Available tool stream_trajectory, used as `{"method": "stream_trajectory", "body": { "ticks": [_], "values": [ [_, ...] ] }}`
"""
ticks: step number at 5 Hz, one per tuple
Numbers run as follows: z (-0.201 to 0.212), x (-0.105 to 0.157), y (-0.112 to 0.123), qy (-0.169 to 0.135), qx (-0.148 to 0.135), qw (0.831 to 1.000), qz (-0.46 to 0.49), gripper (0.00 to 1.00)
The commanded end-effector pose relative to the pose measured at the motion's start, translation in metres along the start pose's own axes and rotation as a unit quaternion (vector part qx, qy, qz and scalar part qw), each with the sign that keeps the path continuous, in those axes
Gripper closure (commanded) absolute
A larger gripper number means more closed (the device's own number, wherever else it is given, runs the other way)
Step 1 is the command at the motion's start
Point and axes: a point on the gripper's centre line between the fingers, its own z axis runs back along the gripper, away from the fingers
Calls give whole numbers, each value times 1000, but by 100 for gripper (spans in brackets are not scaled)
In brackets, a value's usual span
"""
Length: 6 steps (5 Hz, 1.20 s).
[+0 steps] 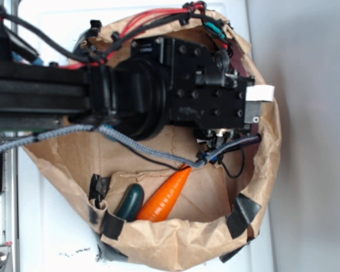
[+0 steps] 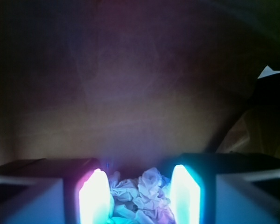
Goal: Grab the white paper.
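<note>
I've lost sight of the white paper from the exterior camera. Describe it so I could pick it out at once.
Look inside the big brown paper bag, under the black robot arm that hides it in the exterior view. In the wrist view, the crumpled white paper ball sits between the two glowing fingers of the end effector. Unlike the smooth orange carrot and dark green vegetable, it is wrinkled and white.

Below me a white surface [image 1: 56, 226] carries a big brown paper bag [image 1: 175, 238], its rolled rim patched with black tape [image 1: 243, 214], standing directly on it. A grey wall runs along one side of the surface. On the bag's brown floor an orange toy carrot [image 1: 165, 197] lies beside a dark green vegetable [image 1: 130, 201], the two nearly touching. My own arm hides the rest of the bag's floor.
</note>
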Motion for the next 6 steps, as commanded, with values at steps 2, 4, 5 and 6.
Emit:
{"method": "stream_trajectory", "body": {
  "ticks": [2, 4, 5, 6],
  "values": [
    [102, 13, 12, -66, -89, 993, 38, 100],
    [174, -4, 12, -63, -101, 992, 31, 100],
    [184, -8, 10, -47, -81, 995, 27, 100],
    [168, -11, 17, -37, -72, 996, 21, 0]
  ]
}}
